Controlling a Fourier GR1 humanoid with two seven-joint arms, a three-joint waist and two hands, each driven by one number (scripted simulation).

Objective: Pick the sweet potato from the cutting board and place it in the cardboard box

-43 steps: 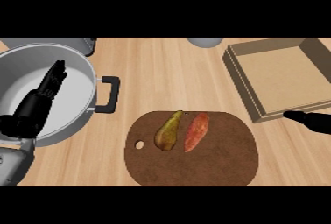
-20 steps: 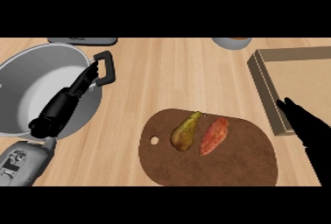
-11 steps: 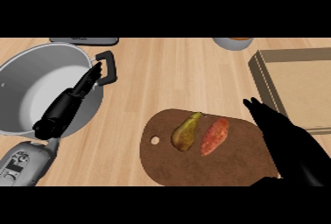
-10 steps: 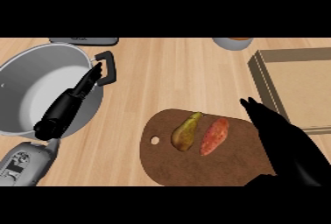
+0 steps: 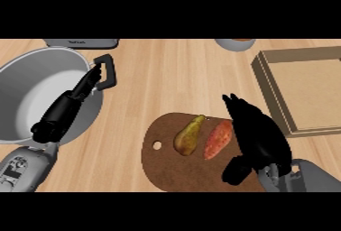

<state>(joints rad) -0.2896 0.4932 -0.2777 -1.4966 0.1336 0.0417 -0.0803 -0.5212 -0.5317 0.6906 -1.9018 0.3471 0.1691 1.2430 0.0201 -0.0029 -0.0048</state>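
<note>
You've got the wooden counter (image 5: 166, 76) spread out below you, and the big grey pot (image 5: 40, 97) fills its left side, with your left hand (image 5: 66, 108) lying over the pot's rim, fingers straight and relaxed, holding nothing. Over at the right edge sits the cardboard box (image 5: 273, 97), open-topped, well apart from the pot. Between them, nearer you, is the round brown cutting board (image 5: 166, 173). On it lies the sweet potato (image 5: 218, 140), orange-red and tapered, pointing away from you, with a yellowish pear (image 5: 188, 135) just beside it on its left, the two nearly touching. Expect the sweet potato to be stiff and fairly dense, with a dull skin that shouldn't slip much; take it across its thick middle, and mind the pear doesn't get nudged. Your right hand (image 5: 256, 135) hangs just beside the potato's right flank, fingers extended and together, pointing away from you, thumb low near the board's near edge, not closed on anything yet.
</note>
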